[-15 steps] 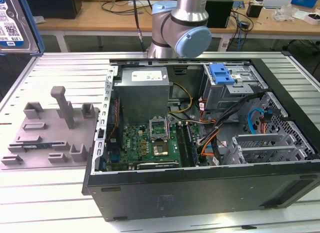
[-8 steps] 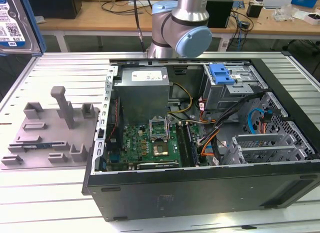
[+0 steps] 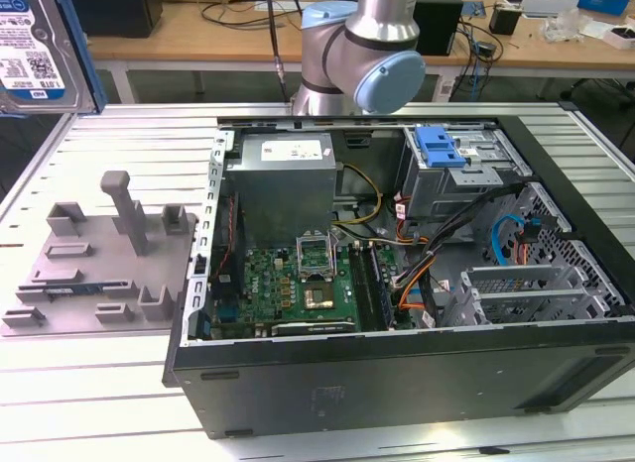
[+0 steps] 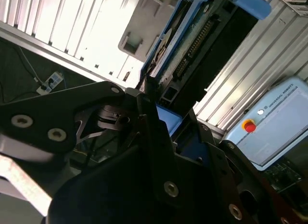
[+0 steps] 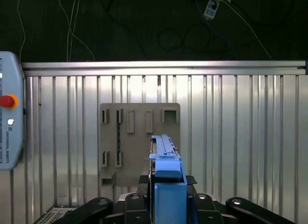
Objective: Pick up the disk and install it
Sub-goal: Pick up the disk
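The disk is being gripped tight by the gripper in the first wrist view. It is being squeezed from both sides by the black fingers, and its thin edge with the blue frame is being turned toward the camera. The disk is being held up in the air above the ribbed silver table. Under it, a flat grey holder plate with slots is lying on the table. A pale box with a red button is lying apart from the plate.

In the second wrist view, the end of the disk with its row of pins is being shown.

In the exterior view, the disk is being held high at the exterior view's left, close to the camera, with its label facing out. The holder plate is lying just beside the open computer case. Inside the case, a blue bracket is sitting on top of a grey metal cage, well apart from the disk. The robot arm is standing behind the case.
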{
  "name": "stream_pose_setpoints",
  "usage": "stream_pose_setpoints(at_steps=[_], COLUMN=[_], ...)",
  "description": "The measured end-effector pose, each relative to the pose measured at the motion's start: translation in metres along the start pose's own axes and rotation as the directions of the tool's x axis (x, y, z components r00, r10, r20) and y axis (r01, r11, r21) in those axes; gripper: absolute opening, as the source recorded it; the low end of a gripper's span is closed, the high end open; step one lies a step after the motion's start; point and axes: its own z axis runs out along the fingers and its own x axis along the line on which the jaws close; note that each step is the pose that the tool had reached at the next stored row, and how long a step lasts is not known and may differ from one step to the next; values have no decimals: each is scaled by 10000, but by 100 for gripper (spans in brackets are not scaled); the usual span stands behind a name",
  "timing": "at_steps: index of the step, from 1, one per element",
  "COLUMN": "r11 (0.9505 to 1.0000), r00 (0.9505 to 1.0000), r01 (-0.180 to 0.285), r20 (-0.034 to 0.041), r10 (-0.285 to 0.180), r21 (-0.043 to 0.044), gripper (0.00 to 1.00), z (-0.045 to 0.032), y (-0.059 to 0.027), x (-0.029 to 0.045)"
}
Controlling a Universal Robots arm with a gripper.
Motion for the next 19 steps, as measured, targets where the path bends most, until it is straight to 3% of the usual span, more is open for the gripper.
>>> stream_pose_setpoints(at_steps=[8, 19], r11=[10000, 10000], r00=[10000, 10000], r01=[-1, -1], r20=[0, 1], r10=[1, 1], r21=[0, 0], gripper=[36, 36], z=[-2, -2], y=[-168, -600], x=[201, 518])
